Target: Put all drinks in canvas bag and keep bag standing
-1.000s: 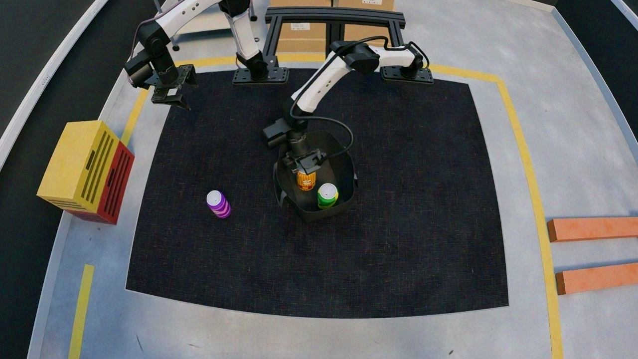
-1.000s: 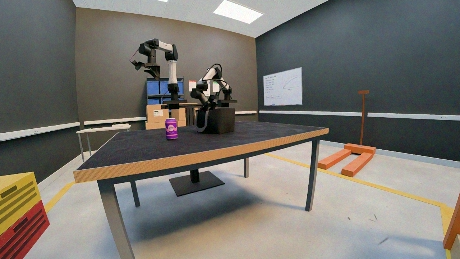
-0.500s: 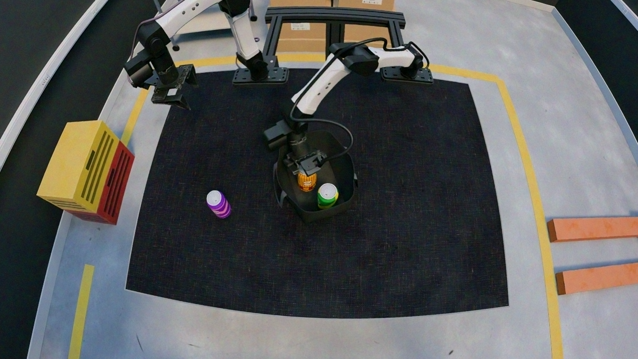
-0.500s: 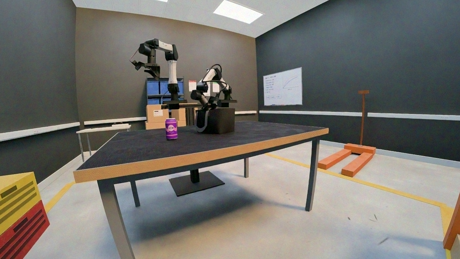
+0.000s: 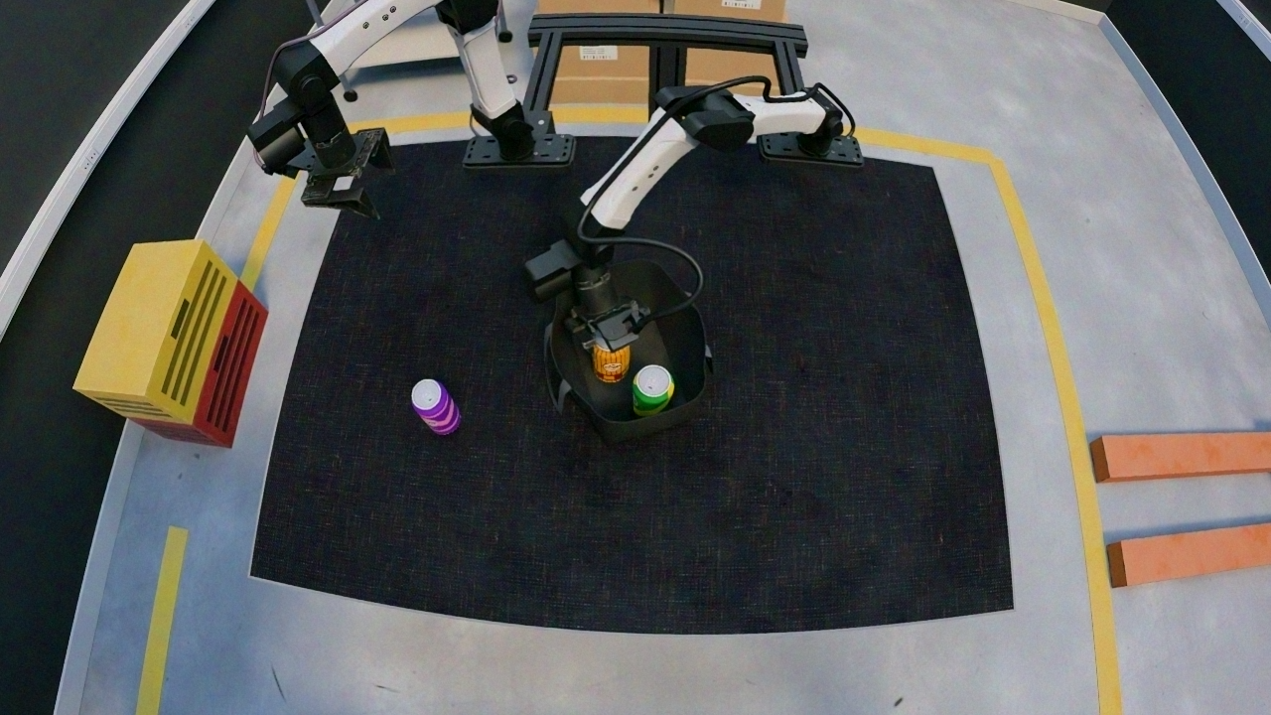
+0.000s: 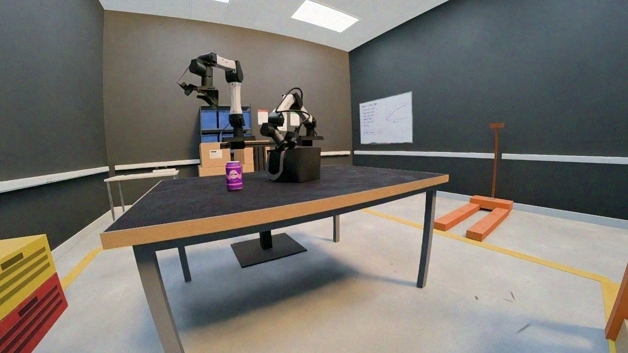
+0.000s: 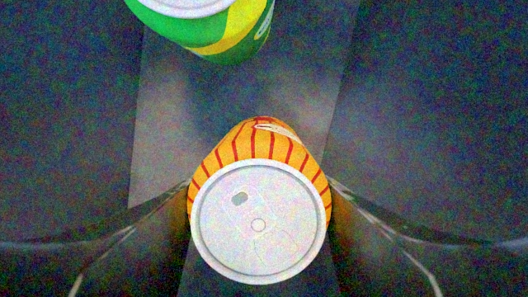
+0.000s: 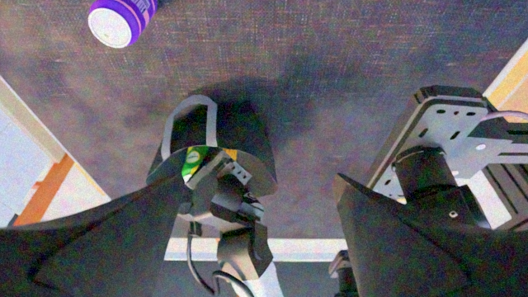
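The dark canvas bag [image 5: 619, 433] [image 6: 303, 165] [image 8: 247, 124] stands with its walls up. A green and yellow can [image 5: 651, 405] [image 7: 243, 45] [image 8: 192, 161] stands upright inside it. My left gripper [image 5: 610, 343] [image 7: 260, 180] reaches down into the bag and is shut on an orange striped can [image 5: 610, 365] [image 7: 261, 142], held upright beside the green one. I cannot tell whether its base touches the bag's floor. A purple can [image 5: 437, 410] [image 6: 234, 176] [image 8: 142, 14] stands on the table outside the bag. My right gripper [image 5: 377, 180] is open and empty, high at the table's back corner.
The dark table top [image 5: 799, 533] [image 6: 188, 193] carries the bag and the purple can. Grey strap handles [image 5: 563, 393] [image 6: 275, 170] hang on the bag's sides. Yellow and red crates [image 5: 146, 329] [image 6: 26, 272] stand off the table, beyond the edge on the purple can's side.
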